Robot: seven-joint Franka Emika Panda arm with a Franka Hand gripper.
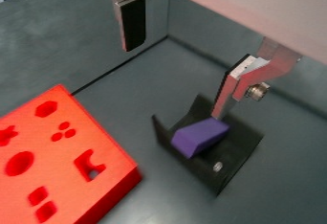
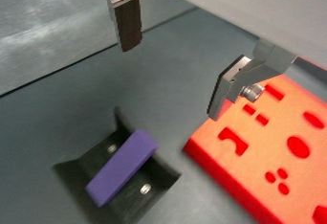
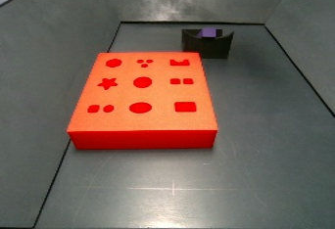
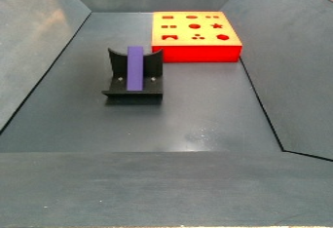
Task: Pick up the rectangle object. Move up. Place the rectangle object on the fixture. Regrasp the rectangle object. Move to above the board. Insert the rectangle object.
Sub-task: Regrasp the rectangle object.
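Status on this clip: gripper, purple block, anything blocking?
Gripper open, empty, high above the fixture. Rectangle object resting on the fixture, released. Board apart from it, nothing lying on top. No obstruction seen.

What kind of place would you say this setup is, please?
Probably a robot test bench for peg insertion: a grey walled tray holds a red shape-cutout board and a fixture carrying a purple rectangle block. The open claw hangs empty above them.

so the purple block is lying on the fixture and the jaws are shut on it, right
Not quite. The purple block is lying on the fixture, but the jaws are not shut on it: both wrist views show the gripper open and empty, up above the block with its fingers wide apart.
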